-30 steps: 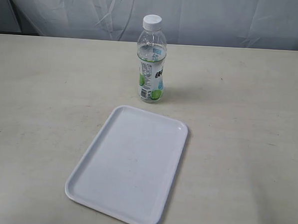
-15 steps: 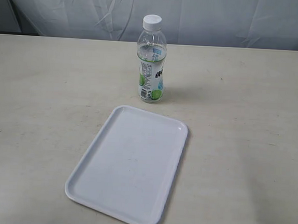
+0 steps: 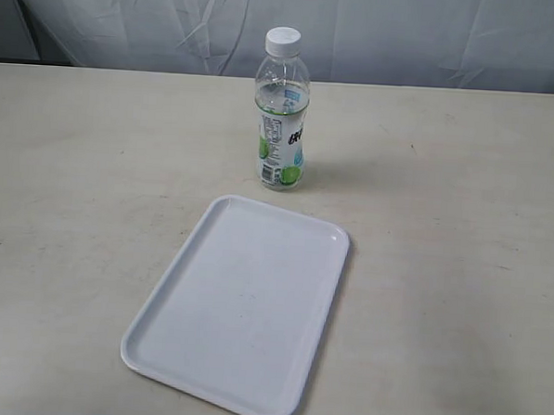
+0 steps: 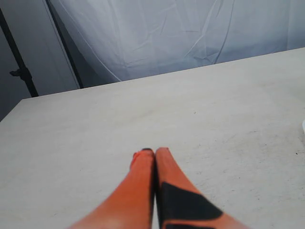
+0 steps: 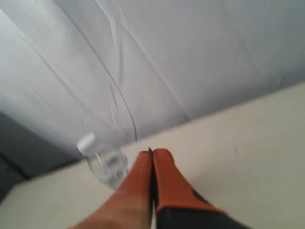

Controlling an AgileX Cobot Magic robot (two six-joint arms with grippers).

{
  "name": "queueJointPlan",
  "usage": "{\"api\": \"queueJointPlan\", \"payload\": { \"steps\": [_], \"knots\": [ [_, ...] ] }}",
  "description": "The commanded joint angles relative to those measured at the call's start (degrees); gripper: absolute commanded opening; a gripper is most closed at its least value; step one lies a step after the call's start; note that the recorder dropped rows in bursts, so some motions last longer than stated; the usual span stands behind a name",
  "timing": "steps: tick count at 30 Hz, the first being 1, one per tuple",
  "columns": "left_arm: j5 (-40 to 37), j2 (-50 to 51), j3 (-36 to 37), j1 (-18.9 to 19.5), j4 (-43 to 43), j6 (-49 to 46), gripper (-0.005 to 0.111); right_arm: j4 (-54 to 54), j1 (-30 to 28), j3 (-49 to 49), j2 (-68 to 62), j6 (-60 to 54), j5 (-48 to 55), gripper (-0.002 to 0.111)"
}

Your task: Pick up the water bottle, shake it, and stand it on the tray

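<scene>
Here is the small clear plastic water bottle (image 3: 283, 110) with its white screw cap and its white label with green circles. It stands upright on the pale beige table (image 3: 462, 226), near the far edge, in front of the wrinkled white cloth backdrop (image 3: 407, 33). The flat white rectangular plastic tray (image 3: 239, 303), with rounded corners and a low rim, lies on the near side of it, turned at a slant to the table's edge. The bottle's base is on the table top, just beyond the tray's far short end, with a narrow strip of table showing between them.

My left gripper (image 4: 155, 151) is clenched: the two orange fingers are pressed flat together with nothing between them, pointing out over bare table toward the backdrop.

My right gripper (image 5: 151, 152) is clenched too, its orange fingers tip to tip and holding nothing. The wrist picture is blurred, but I can make out the bottle (image 5: 102, 164) past the fingertips and off to one side, cap up, well apart from them.
</scene>
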State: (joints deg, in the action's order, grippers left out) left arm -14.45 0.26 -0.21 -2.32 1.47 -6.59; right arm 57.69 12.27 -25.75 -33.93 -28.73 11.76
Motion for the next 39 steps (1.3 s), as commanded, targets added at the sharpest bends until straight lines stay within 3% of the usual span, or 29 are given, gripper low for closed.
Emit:
{"api": "queueJointPlan", "payload": {
  "steps": [1,6,12,19,26,30,32,36,39],
  "knots": [
    [0.77,-0.26,0.21,-0.02,0.10,0.05,0.000,-0.52,-0.11,-8.24,-23.25,-11.42,11.35,-0.001],
    [0.77,-0.26,0.21,-0.02,0.10,0.17,0.000,0.53,-0.11,-17.83,-42.04,-16.78,14.37,-0.001],
    [0.77,-0.26,0.21,-0.02,0.10,0.17,0.000,2.13,2.99,-24.25,-52.50,-18.36,12.52,-0.001],
    [0.77,-0.26,0.21,-0.02,0.10,0.17,0.000,2.13,14.55,-28.87,-55.34,-30.30,2.33,-0.001],
    [0.77,-0.26,0.21,-0.02,0.10,0.17,0.000,-0.99,24.08,-32.96,-59.71,-32.34,-11.38,0.001],
    [0.77,-0.26,0.21,-0.02,0.10,0.17,0.000,-1.09,26.09,-34.60,-63.40,-32.34,-11.35,0.027],
    [0.77,-0.26,0.21,-0.02,0.10,0.03,0.000,-1.09,26.54,-35.40,-65.33,-32.34,-12.27,0.048],
    [0.77,-0.26,0.21,-0.02,0.10,0.00,0.000,-0.59,26.68,-36.54,-68.38,-32.20,-16.89,0.104],
    [0.77,-0.26,0.21,-0.02,0.10,0.00,0.000,-0.14,26.68,-37.23,-70.16,-32.20,-16.39,0.104]
  ]
}}
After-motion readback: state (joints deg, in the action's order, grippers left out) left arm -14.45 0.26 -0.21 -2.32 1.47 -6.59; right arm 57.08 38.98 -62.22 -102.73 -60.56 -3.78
